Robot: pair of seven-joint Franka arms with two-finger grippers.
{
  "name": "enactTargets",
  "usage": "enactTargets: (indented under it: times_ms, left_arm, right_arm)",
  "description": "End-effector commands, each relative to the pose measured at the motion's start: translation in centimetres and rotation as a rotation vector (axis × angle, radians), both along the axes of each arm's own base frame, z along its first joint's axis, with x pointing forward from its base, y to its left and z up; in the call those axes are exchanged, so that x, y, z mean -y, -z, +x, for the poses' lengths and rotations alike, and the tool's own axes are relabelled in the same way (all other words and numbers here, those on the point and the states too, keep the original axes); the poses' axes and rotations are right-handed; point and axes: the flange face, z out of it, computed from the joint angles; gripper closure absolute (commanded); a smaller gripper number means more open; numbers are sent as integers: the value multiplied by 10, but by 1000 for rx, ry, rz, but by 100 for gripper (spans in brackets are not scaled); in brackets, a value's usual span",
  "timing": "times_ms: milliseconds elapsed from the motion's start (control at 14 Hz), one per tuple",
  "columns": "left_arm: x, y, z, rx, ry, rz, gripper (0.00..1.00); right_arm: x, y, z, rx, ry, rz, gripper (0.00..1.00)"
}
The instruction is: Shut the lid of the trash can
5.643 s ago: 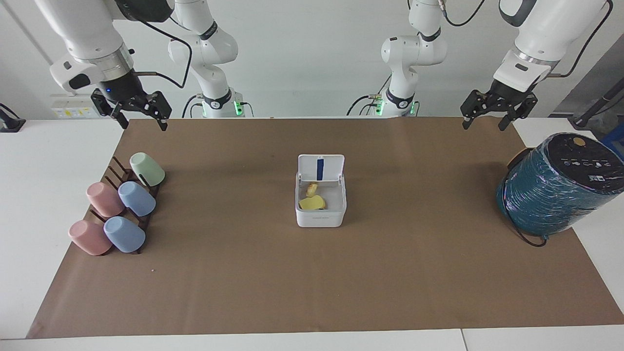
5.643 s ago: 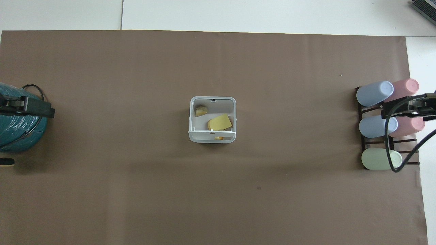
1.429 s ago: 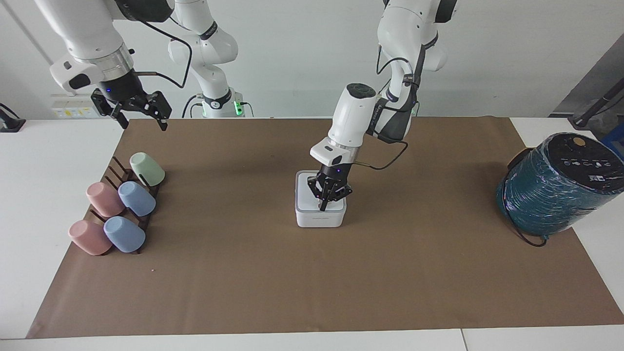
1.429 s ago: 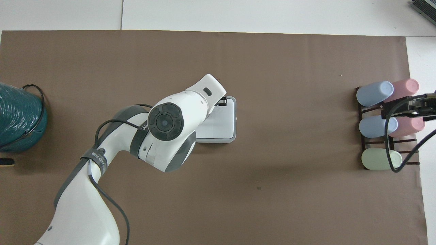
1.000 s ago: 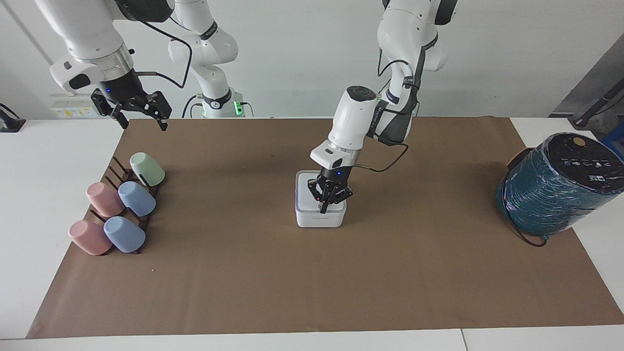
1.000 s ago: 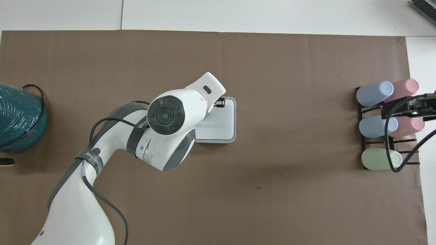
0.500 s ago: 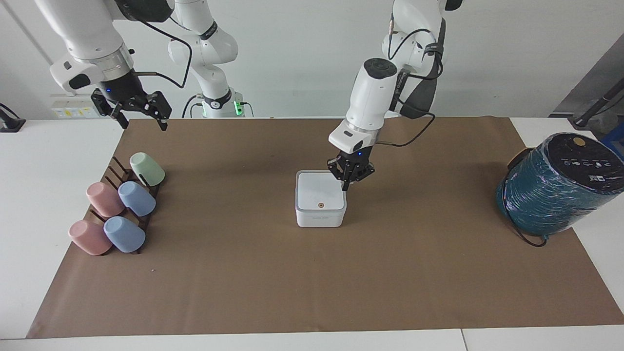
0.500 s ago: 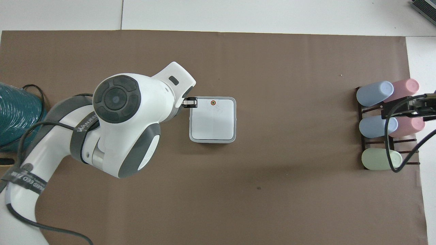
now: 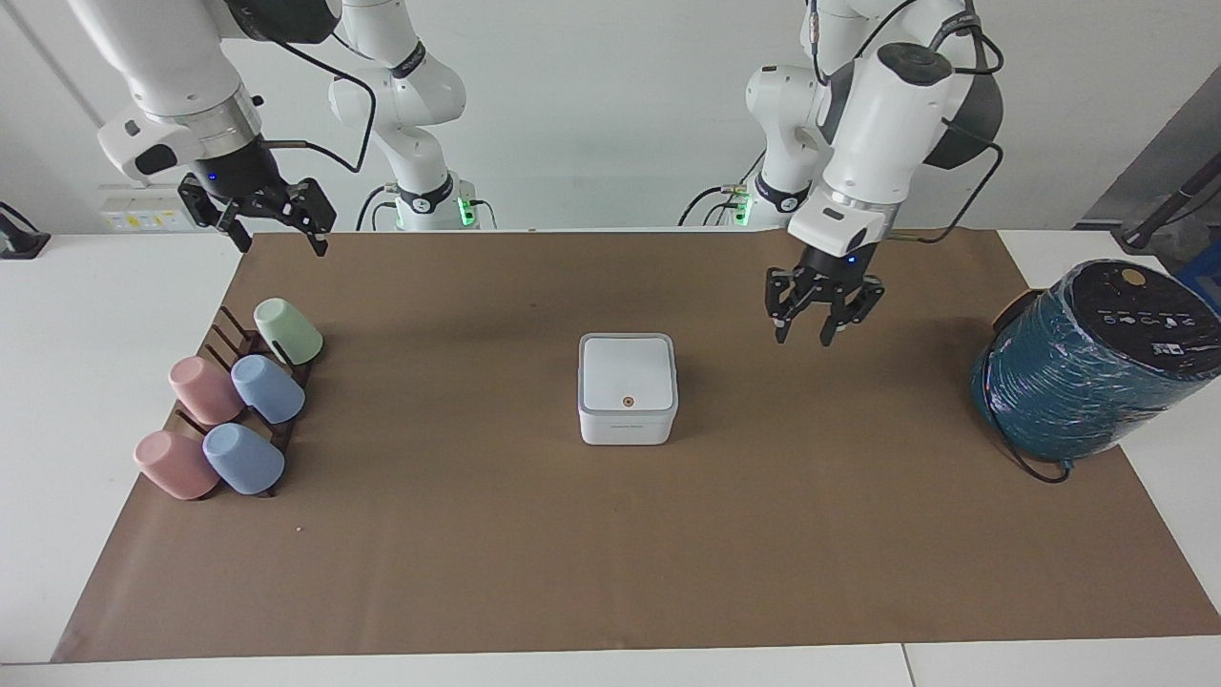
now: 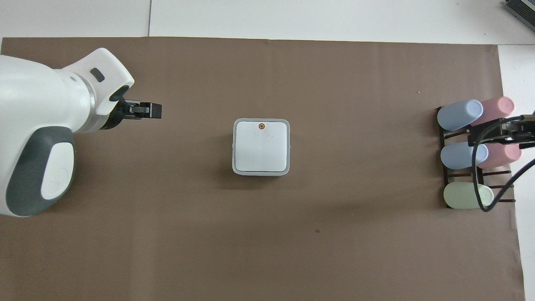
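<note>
Retreating from the trash can [image 9: 628, 401], left gripper [image 9: 801, 334] is hanging spread and empty; smooth square lid [image 9: 627, 375] is lying flat. Right gripper [image 9: 279, 235] is waiting, spread.

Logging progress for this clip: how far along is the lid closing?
Done: the lid lies flat on the trash can, orange dot up. In hand: nothing; the left gripper is open in the air over the mat, clear of the can. The right gripper waits open over the table's edge near the cup rack. Nothing appears left.
</note>
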Motion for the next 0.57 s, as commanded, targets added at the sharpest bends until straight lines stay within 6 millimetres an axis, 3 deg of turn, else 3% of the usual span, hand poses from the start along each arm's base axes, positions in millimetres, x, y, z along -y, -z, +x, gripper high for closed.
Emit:
enactTargets:
  times_ms: [0,357,500]
  left_arm:
    - [-48,-20,-8,-8,-34,26,0]
    - [-112,-76,-11,-75,-3,56,0]
    - [-124,-84,-9,-113,8,62,0]
  right_arm:
    - [0,-1,-7,-4,12,6,0]
    - [0,-1,-7,-5,12,6,0]
    - [0,-1,-7,-4,12,6,0]
